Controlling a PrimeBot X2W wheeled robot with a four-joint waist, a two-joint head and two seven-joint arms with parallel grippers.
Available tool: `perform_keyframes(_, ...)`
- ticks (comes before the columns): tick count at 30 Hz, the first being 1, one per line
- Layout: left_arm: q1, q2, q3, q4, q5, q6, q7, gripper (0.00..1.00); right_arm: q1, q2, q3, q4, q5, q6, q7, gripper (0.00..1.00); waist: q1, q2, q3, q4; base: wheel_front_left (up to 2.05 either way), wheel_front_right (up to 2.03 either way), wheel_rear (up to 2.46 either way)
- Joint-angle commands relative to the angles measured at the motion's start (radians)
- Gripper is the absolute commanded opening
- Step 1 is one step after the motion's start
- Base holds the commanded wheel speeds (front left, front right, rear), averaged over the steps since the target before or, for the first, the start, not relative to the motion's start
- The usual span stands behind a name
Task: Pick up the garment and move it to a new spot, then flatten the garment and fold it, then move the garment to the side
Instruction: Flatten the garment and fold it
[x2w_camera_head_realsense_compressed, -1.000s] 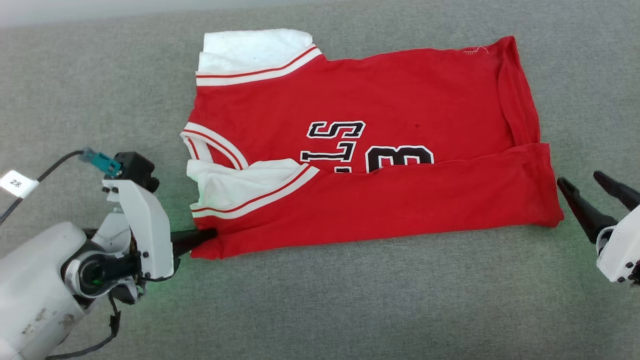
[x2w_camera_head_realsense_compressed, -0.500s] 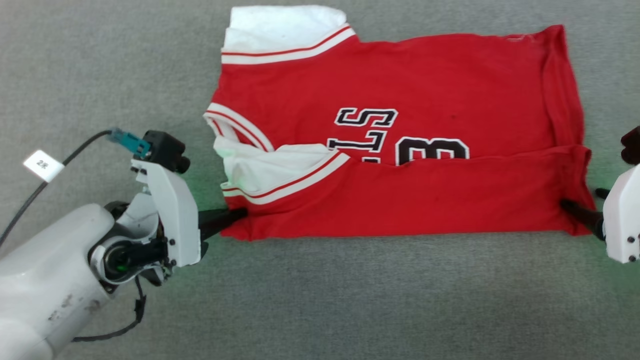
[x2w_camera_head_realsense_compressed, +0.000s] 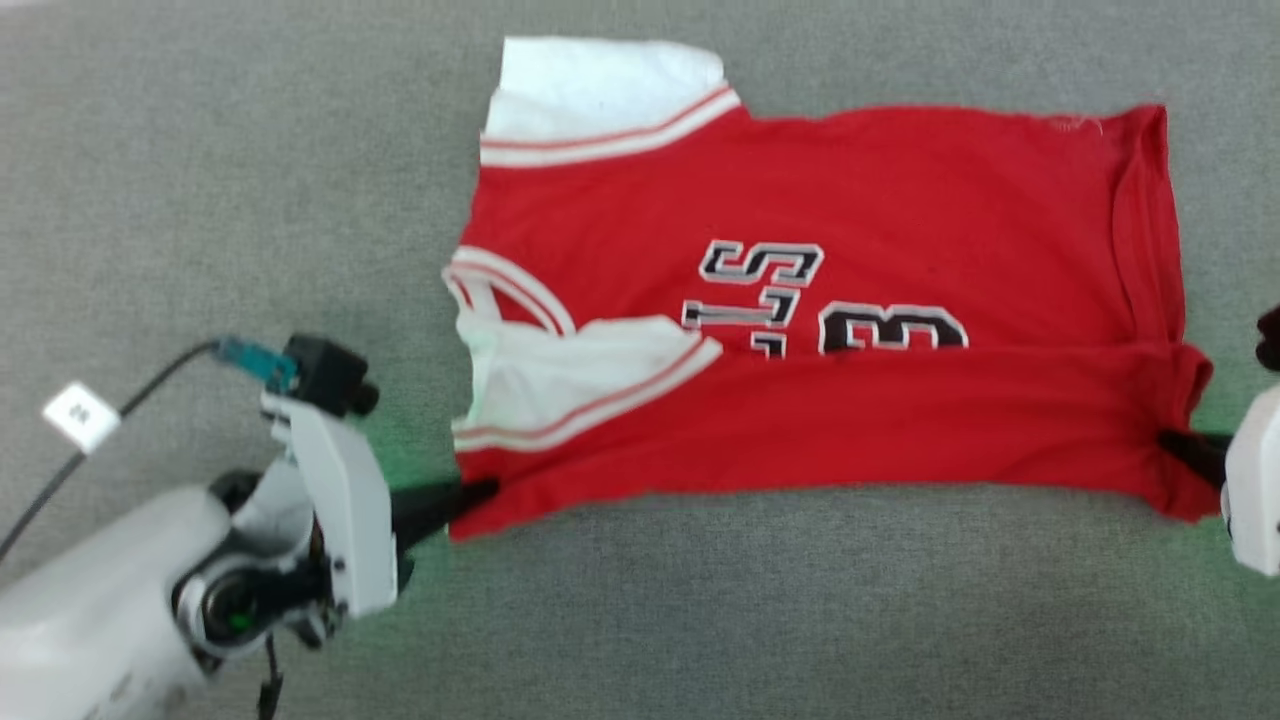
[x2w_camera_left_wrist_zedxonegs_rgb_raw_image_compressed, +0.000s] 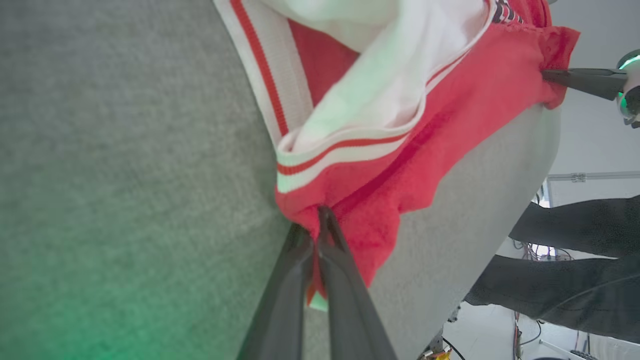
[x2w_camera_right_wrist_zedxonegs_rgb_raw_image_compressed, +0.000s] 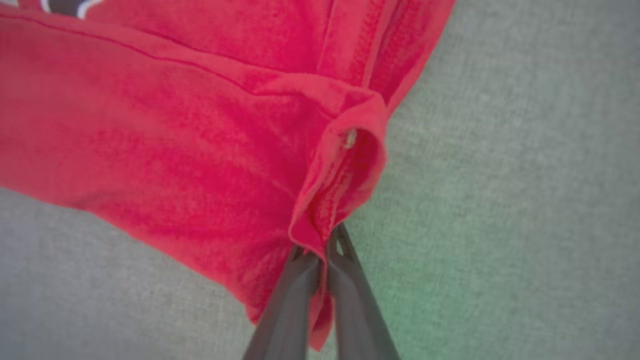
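The garment (x2w_camera_head_realsense_compressed: 850, 190) lies flat on the grey table (x2w_camera_head_realsense_compressed: 700, 620), with its near long edge folded up over the lettering. The left end effector (x2w_camera_head_realsense_compressed: 482, 491) is clamped on the garment's near collar-end corner. The right end effector (x2w_camera_head_realsense_compressed: 1168, 441) is clamped on its near hem-end corner.

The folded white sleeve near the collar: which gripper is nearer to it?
Left. The left gripper pinches the garment corner just beside the folded white sleeve; the right gripper pinches the near hem corner.
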Motion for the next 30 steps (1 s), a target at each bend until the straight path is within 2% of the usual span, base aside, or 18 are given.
perform_keyframes(1,0.050,0.020,-0.018,-0.026,0.000,0.007,-0.005,0.00,0.039,-0.018,0.006,-0.009,0.013,-0.002,0.002,0.00,0.0000,0.0000,-0.018,0.001,0.00,0.00,0.00)
perform_keyframes(10,0.166,0.129,-0.025,-0.276,-0.006,0.062,-0.082,0.00,0.153,-0.072,-0.027,-0.079,0.056,-0.002,-0.005,0.02,0.0000,0.0000,-0.042,0.004,0.00,0.00,0.00)
perform_keyframes(11,0.172,0.136,-0.025,-0.293,-0.002,0.066,-0.091,0.00,0.161,-0.070,-0.035,-0.085,0.055,-0.002,-0.011,0.16,0.0000,0.0000,-0.044,0.005,0.00,0.00,0.00)
perform_keyframes(12,0.176,0.141,-0.022,-0.300,0.005,0.072,-0.104,0.00,0.168,-0.068,-0.043,-0.091,0.048,-0.002,-0.025,0.43,0.0000,0.0000,-0.046,0.006,0.00,0.00,0.00)
perform_keyframes(13,0.180,0.143,-0.019,-0.305,0.010,0.078,-0.117,0.28,0.176,-0.061,-0.058,-0.093,0.040,-0.002,-0.044,0.90,0.0000,0.0000,-0.048,0.007,0.00,0.00,0.00)
perform_keyframes(14,0.184,0.145,-0.018,-0.308,0.019,0.084,-0.129,0.57,0.184,-0.053,-0.072,-0.094,0.032,-0.002,-0.064,1.00,0.0000,0.0000,-0.051,0.008,0.00,0.00,0.00)
perform_keyframes(15,0.187,0.146,-0.015,-0.311,0.024,0.086,-0.142,0.96,0.190,-0.044,-0.084,-0.097,0.024,-0.002,-0.084,1.00,0.0000,0.0000,-0.054,0.009,0.00,0.00,0.00)
perform_keyframes(16,0.189,0.146,-0.009,-0.313,0.023,0.089,-0.157,1.00,0.197,-0.037,-0.098,-0.104,0.013,-0.002,-0.110,1.00,0.0000,0.0000,-0.057,0.010,0.00,0.00,0.00)
perform_keyframes(20,0.191,0.163,0.025,-0.320,0.041,0.103,-0.233,1.00,0.223,-0.002,-0.161,-0.133,-0.046,-0.002,-0.229,1.00,0.0000,0.0000,-0.070,0.008,0.00,0.00,0.00)
perform_keyframes(23,0.183,0.169,0.068,-0.299,0.086,0.132,-0.343,1.00,0.220,0.041,-0.195,-0.150,-0.112,-0.002,-0.330,1.00,0.0000,0.0000,-0.075,-0.001,0.00,0.00,0.00)
perform_keyframes(25,0.180,0.156,0.096,-0.271,0.111,0.152,-0.424,1.00,0.208,0.085,-0.211,-0.149,-0.155,-0.002,-0.398,1.00,0.0000,0.0000,-0.076,-0.011,0.00,0.00,0.00)
perform_keyframes(27,0.186,0.130,0.126,-0.237,0.110,0.153,-0.499,1.00,0.188,0.133,-0.224,-0.141,-0.198,-0.002,-0.476,1.00,0.0000,0.0000,-0.078,-0.020,0.00,0.00,0.00)
perform_keyframes(30,0.166,0.097,0.160,-0.144,0.145,0.163,-0.558,1.00,0.164,0.213,-0.234,-0.110,-0.254,-0.002,-0.594,1.00,0.0000,0.0000,-0.073,-0.035,0.00,0.00,0.00)
